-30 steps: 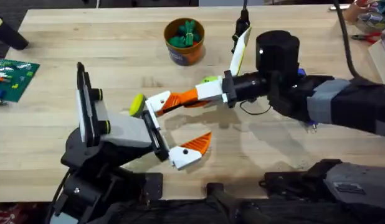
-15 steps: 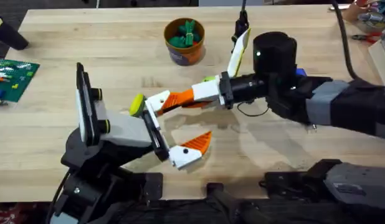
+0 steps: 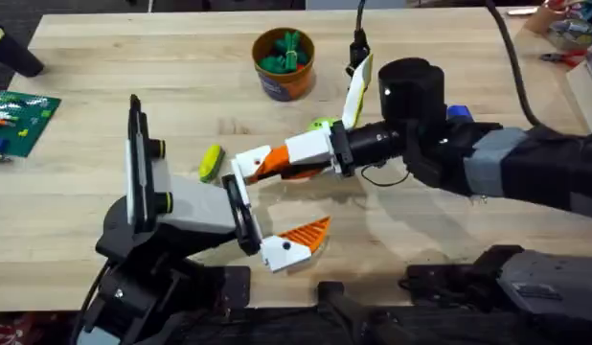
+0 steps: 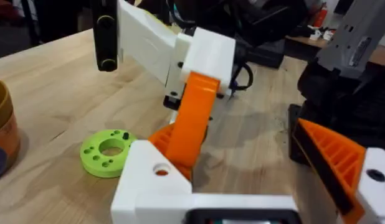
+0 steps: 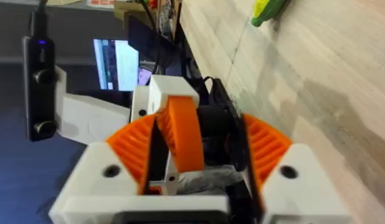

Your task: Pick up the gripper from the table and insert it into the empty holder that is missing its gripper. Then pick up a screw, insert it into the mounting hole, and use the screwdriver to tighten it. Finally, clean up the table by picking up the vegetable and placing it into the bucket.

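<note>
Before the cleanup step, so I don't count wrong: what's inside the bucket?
The bucket holds green pieces, at least one standing upright. Its bottom, and anything beneath them, is covered. A yellow-green vegetable lies on the table.

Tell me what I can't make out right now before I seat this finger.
1. Whether the gripper has seated in the holder: overhead, its white block overlaps the rail end.
2. The screwdriver: overhead, just a blue end shows behind the right arm.
3. What is inside the bucket: overhead, the green shapes are too small to identify.
</note>
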